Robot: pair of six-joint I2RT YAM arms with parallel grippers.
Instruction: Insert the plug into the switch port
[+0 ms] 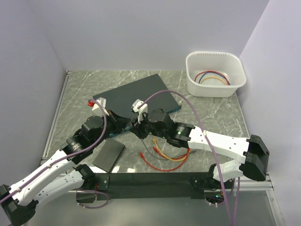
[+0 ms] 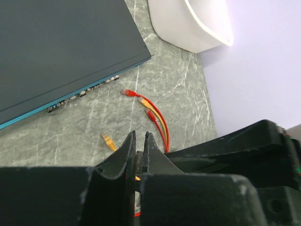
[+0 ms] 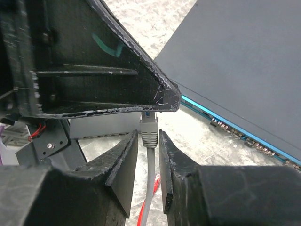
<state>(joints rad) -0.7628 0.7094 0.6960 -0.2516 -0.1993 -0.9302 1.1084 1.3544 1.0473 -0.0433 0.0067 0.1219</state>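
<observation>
The switch is a flat dark grey box lying at an angle mid-table. Its teal front edge with small sockets faces the arms and also shows in the right wrist view. Both grippers meet just in front of that edge. The grey plug stands upright on its grey cable. Its tip is hidden inside my left gripper, whose fingers are pressed almost together. My right gripper brackets the plug's boot with a thin gap on each side.
A white tub holding coiled cables stands at the back right. A smaller black slab lies at the front left. Loose red and yellow cables lie on the table under the right arm and show in the left wrist view.
</observation>
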